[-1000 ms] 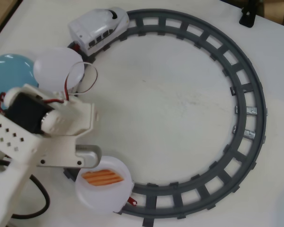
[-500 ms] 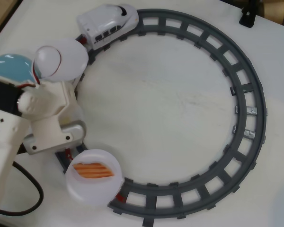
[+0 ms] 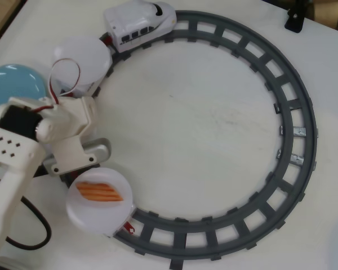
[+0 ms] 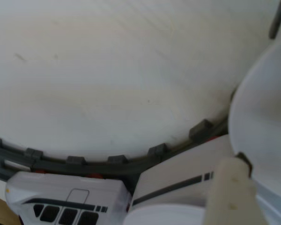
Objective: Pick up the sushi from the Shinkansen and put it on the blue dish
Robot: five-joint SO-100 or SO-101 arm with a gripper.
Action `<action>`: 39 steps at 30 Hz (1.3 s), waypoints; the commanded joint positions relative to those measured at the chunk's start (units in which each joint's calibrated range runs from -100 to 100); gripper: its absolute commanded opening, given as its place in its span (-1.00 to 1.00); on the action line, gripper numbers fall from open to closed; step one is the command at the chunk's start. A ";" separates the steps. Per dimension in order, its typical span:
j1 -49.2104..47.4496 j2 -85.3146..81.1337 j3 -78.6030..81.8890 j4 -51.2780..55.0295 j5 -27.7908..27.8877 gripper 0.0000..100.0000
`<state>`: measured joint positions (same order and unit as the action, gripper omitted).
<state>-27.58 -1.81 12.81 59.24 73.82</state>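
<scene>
In the overhead view the white Shinkansen rides the top of the grey ring track. A bare white plate car follows behind it. A second white plate at the lower left carries the orange-striped sushi. At the left edge lies the blue dish, partly covered by my arm. My gripper hangs just above the sushi plate, apart from the sushi, with nothing seen in it. The wrist view shows the Shinkansen, a white plate and one cream finger.
My white arm comes in from the lower left, with a black cable on the table beside it. Red and white wires loop over the bare plate. A black stand sits at the top right.
The train has run clockwise along the track: the Shinkansen moved right along the top and the sushi plate slid left and up. My gripper swung left, then settled just above the sushi plate.
</scene>
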 commanded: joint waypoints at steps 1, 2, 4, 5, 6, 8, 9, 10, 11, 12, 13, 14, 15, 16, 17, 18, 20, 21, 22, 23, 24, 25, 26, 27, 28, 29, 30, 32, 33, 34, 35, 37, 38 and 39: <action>-0.06 -1.79 -0.09 -0.52 0.13 -0.69; -0.14 -1.79 -0.09 -0.94 -0.08 -0.83; -0.67 -1.79 -0.09 -2.30 -0.44 -0.95; -0.85 -1.79 -0.09 -3.07 -0.65 -0.92; -0.94 -1.79 -0.18 -3.57 -0.65 -0.93; -1.11 -1.79 -0.73 -3.74 -0.65 -0.94; -1.38 -1.88 -0.91 -3.83 -0.65 -0.94; -1.82 -2.13 -1.36 -3.74 -0.65 -0.94; -2.26 -2.21 -2.35 -3.41 -0.97 -0.94; -2.43 -2.04 -3.61 -3.32 -1.49 -0.94; -3.14 -1.96 -4.69 -3.32 -2.12 -0.94; -3.75 -1.88 -5.23 -3.32 -2.48 -0.94; -4.11 -1.88 -5.41 -3.32 -2.59 -0.94; -4.37 -2.04 -5.87 -3.15 -2.85 -0.94; -4.46 -2.29 -6.59 -2.22 -3.16 -0.94; -4.81 -2.62 -7.76 -0.94 -3.22 -0.94; -6.04 -2.71 -11.46 2.71 -3.27 -0.94; -6.39 -2.29 -13.62 4.75 -3.32 -0.94; -7.01 -1.96 -15.96 6.45 -3.84 -0.94; -8.24 -1.88 -17.59 7.55 -4.84 -0.94; -9.48 -1.88 -18.76 8.14 -5.83 -0.94; -10.80 -1.88 -19.93 8.91 -6.62 -0.94; -12.29 -1.88 -20.38 9.33 -7.40 -0.94; -13.70 -1.88 -20.83 9.93 -8.13 -0.94; -15.11 -1.88 -20.83 10.27 -8.71 -0.94; -16.43 -1.88 -20.74 10.27 -9.23 -0.94; -17.75 -1.88 -20.65 10.27 -9.86 -0.94; -20.39 -1.79 -20.38 10.27 -11.27 -0.94; -21.53 -1.30 -20.11 10.27 -11.79 -0.94; -22.68 -0.63 -19.57 10.01 -12.21 -0.94; -23.56 0.36 -19.39 9.84 -12.47 -0.94; -24.70 2.52 -19.93 9.42 -12.79 -0.94; -25.06 3.51 -20.11 9.08 -12.84 -0.94; -25.50 4.43 -20.11 8.48 -12.89 -0.94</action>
<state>-52.02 1.90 -4.21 68.91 61.30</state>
